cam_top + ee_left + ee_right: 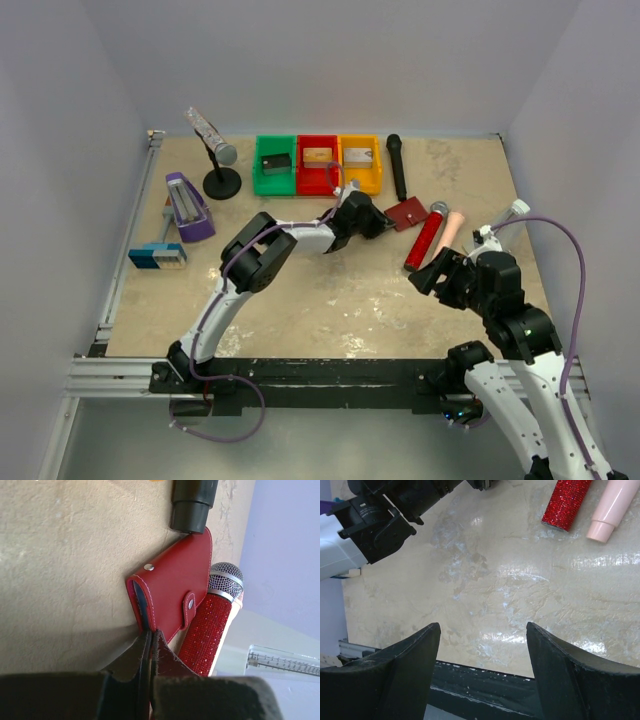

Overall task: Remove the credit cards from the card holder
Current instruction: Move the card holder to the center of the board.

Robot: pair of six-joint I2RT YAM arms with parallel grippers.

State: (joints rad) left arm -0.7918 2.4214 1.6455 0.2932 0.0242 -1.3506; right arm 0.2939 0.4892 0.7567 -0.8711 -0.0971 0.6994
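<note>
The card holder point(407, 213) is a dark red wallet lying shut on the table, its tab strap snapped. In the left wrist view the card holder point(172, 592) shows a thin blue inside at its near edge. My left gripper point(151, 635) is shut on that near edge; in the top view the left gripper point(381, 219) sits at the wallet's left side. No credit cards show; they are hidden. My right gripper point(428, 272) hangs open and empty over bare table, and its wrist view point(482, 630) shows nothing between the jaws.
A red glitter microphone point(424, 240) and a pink tube point(450, 228) lie right of the wallet. A black microphone point(397, 165) lies behind it. Green point(274, 165), red point(317, 163) and yellow point(360, 162) bins hold blocks. A stand microphone point(220, 160) is at the back left.
</note>
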